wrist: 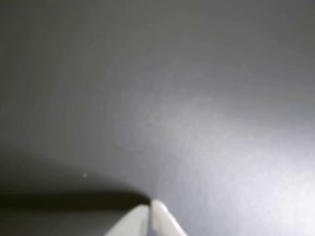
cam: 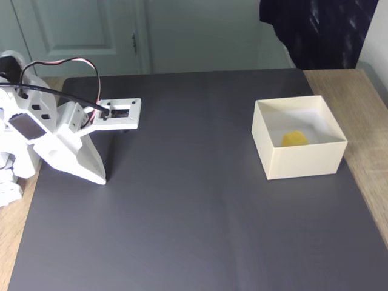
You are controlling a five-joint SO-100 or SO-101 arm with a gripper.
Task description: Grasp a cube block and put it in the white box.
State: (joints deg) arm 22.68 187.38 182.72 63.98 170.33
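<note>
The cube (cam: 294, 139) lies inside the box (cam: 303, 160), on its pale floor toward the near wall in the fixed view, with only its yellow top showing above that wall. The box sits on the right part of the dark mat (cam: 194, 212), near the mat's right edge and square to it. By the look of it, the placing is done.

The gripper (cam: 102, 179) is well apart from the box, at the left side of the mat, tip down and touching or nearly touching the surface. In the wrist view its 2 fingers (wrist: 133, 223) come in from the bottom edge and meet at a point, pressed together with nothing between them; ahead of them is bare mat and a soft glare patch.

Little remains that could fail, so the risks are small ones. If the arm swings toward the right again, a low pass could clip the thin wall and push the box along the mat, or tip it enough to spill the cube. The tip also sits so close to the mat that a further drop could drag or crease it. The red and black cable (cam: 73, 63) loops above the arm, and a wide turn might snag it on the camera mount (cam: 120, 113).
</note>
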